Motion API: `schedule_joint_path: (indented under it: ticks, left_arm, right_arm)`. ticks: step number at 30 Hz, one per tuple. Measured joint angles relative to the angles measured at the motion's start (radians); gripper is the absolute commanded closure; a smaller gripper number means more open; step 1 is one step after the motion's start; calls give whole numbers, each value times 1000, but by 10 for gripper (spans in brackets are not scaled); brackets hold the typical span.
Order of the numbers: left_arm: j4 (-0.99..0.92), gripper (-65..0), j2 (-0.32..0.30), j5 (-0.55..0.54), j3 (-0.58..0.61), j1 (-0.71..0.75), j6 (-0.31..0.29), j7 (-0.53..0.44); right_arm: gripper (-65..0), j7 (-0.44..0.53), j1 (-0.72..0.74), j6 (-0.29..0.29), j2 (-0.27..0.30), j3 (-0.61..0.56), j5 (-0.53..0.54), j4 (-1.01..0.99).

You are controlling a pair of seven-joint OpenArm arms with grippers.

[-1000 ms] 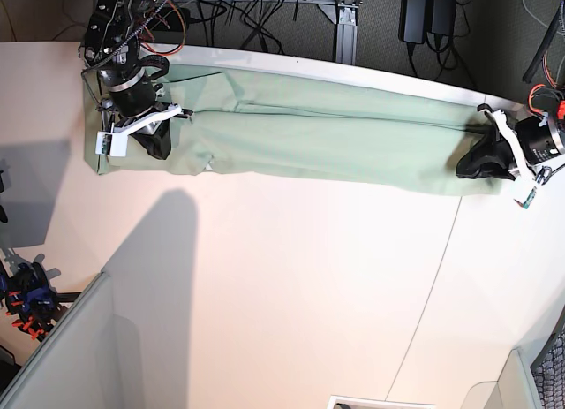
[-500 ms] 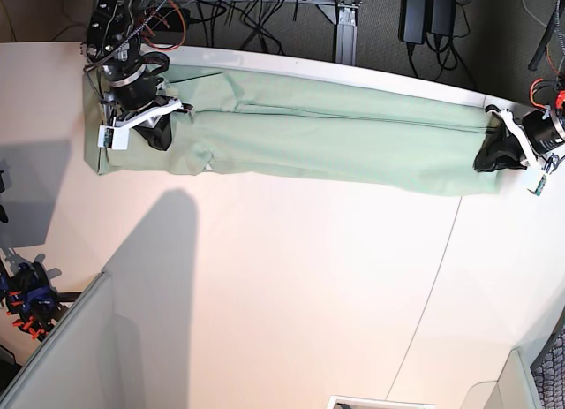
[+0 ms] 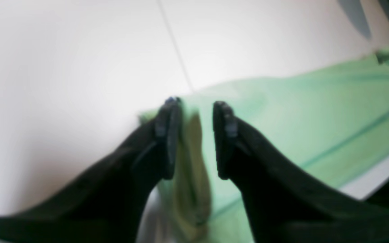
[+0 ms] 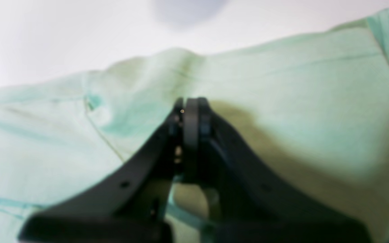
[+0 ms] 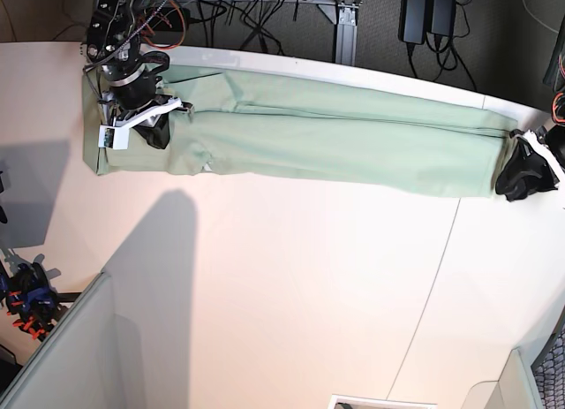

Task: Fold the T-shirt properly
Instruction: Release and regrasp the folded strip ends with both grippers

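Observation:
The pale mint-green T-shirt (image 5: 335, 148) lies stretched as a long narrow band along the back of the white table (image 5: 291, 285). My right gripper (image 5: 158, 137) sits on the shirt's left end. In the right wrist view my right gripper (image 4: 189, 104) has its fingers pressed together in bunched shirt cloth (image 4: 282, 84). My left gripper (image 5: 512, 181) is at the shirt's right end. In the left wrist view my left gripper (image 3: 196, 104) has its fingers apart, with a loose fold of the shirt's end (image 3: 191, 175) lying between them and more of the shirt (image 3: 299, 118) beyond.
The table's back edge (image 5: 371, 76) runs just behind the shirt, with cables and power bricks (image 5: 265, 7) beyond it. A seam (image 5: 437, 285) crosses the table on the right. A grey partition (image 5: 71, 356) and clamps (image 5: 26, 299) stand at the lower left.
My left gripper has moved outward to the right from where it already was at the cloth's right end, and the shirt's right end has drawn out a little. The right arm has barely shifted.

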Motion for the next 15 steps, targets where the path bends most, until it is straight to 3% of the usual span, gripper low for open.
schedule_joint_path:
  ticks: [2, 3, 9, 15]
  left_arm:
    - [2, -453, -2, -5, -46, -2, 0, 5]
    - [2, -480, -4, -8, -58, -2, 0, 18]
    - [3, -479, 0, -133, -55, 29, 0, 103]
    - [3, -479, 21, -56, -56, 55, 0, 117]
  right_arm:
    - [0, 0, 0, 0, 0, 0, -1, 0]
    - [0, 0, 0, 0, 0, 0, -1, 0]
    - [0, 11, 0, 0, 0, 0, -3, 0]
    - [0, 11, 0, 0, 0, 0, -3, 0]
